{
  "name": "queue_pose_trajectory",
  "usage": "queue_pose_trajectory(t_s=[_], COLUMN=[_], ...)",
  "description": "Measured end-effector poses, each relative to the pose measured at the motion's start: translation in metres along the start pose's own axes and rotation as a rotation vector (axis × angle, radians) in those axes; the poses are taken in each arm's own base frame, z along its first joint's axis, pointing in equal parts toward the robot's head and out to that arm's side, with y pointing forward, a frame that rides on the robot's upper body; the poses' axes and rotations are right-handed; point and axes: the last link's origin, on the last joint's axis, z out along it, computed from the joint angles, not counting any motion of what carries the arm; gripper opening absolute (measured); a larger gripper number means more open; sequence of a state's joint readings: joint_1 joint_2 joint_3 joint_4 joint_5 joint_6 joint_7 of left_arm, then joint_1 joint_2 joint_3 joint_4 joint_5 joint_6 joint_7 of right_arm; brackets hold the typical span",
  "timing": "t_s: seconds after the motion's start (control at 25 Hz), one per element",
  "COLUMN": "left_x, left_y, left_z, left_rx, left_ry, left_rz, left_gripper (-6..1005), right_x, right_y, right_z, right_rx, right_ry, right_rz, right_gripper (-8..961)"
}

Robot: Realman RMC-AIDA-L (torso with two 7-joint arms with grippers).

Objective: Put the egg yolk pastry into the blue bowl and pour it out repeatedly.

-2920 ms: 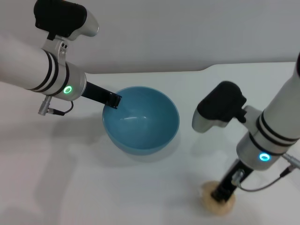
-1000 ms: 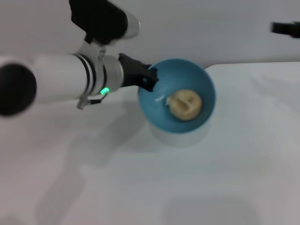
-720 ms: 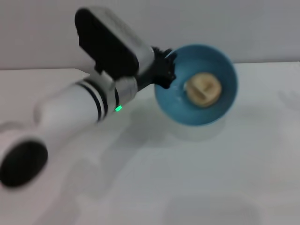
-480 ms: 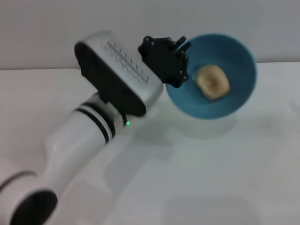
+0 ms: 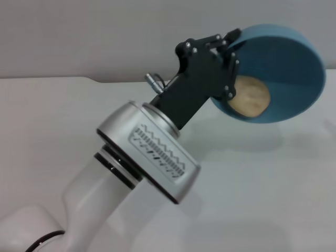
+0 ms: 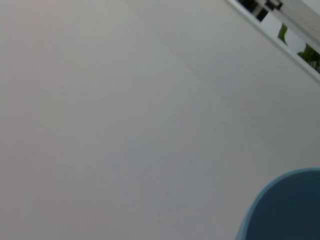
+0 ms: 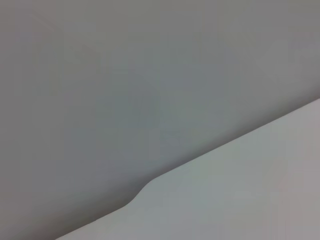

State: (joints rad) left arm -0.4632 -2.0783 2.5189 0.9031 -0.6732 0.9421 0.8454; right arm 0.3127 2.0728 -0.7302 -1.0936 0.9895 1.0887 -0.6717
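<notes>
While clamped on the blue bowl's (image 5: 283, 58) rim, the left end effector (image 5: 230, 63) tips it; egg yolk pastry (image 5: 249, 96) inside.

one blue bowl (image 5: 283, 68), one egg yolk pastry (image 5: 249, 97), one claw (image 5: 231, 63)

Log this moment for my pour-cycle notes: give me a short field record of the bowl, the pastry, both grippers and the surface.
blue bowl: lifted off the table, tipped steeply on its side
egg yolk pastry: inside the bowl, at its lower edge, not yet out
left gripper: clamped on the bowl's rim, holding it up
right gripper: not in view
table: white; bowl's shadow falls on it
</notes>
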Motion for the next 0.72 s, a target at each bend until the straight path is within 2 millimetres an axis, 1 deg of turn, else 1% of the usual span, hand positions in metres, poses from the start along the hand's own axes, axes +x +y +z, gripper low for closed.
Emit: queue_pose_trajectory(t_s=[0.2, 0.28, 0.4, 0.56, 0.72], left_x=[0.006, 0.008, 0.007, 0.006, 0.016], left_y=[-0.003, -0.008, -0.014, -0.02, -0.025], left_z=[0.01, 0.014, 0.019, 0.018, 0.012], left_rx=[0.034, 0.062, 0.097, 0.135, 0.211], left_ry=[0.015, 0.013, 0.002, 0.007, 0.066], left_rz=[0.154, 0.212, 0.255, 0.302, 0.321], left_gripper=[16, 15, 15, 15, 15], right_x=[0.0, 0.0, 0.0, 0.0, -0.002], right_y=[0.0, 0.0, 0.0, 0.0, 0.001], right_z=[0.0, 0.0, 0.0, 0.0, 0.001], right_rx=[0.0, -0.001, -0.001, -0.001, -0.003], right_ry=[0.001, 0.001, 0.001, 0.001, -0.002], right_rz=[0.001, 0.0, 0.001, -0.001, -0.003], right_gripper=[374, 374, 374, 374, 374])
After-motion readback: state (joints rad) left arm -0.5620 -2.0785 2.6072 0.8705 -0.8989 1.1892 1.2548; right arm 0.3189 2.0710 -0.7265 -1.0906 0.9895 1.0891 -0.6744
